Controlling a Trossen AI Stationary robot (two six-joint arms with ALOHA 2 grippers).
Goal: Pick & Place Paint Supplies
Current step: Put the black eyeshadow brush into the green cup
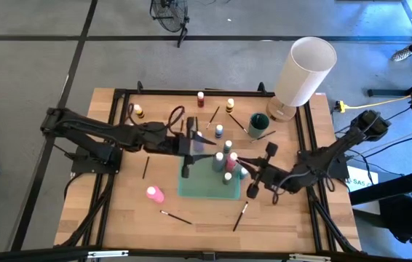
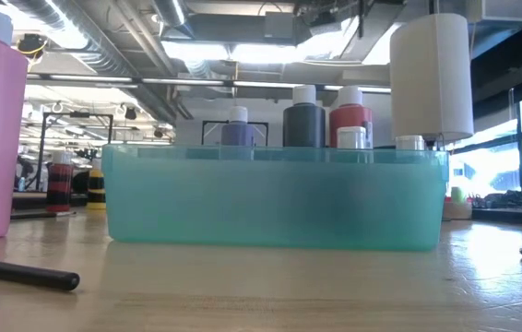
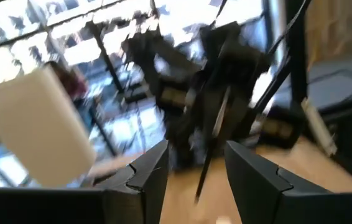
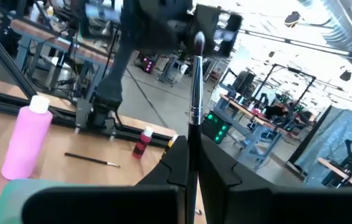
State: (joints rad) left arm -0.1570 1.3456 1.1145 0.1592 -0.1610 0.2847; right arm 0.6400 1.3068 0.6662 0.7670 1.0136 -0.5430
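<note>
From above, the left pincer (image 1: 186,173) hangs half open over the teal bin (image 1: 199,188). The right wrist view shows the right pincer (image 4: 188,163) clamping a light, stiff brush (image 4: 194,99) mid-handle; grip the handle, not the bristles.

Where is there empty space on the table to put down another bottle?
The bare wood between the pink bottle and the table's near edge is free, broken only by two brushes. The left strip beyond the left gripper is open too. It is crowded around the teal tray and right gripper.
</note>
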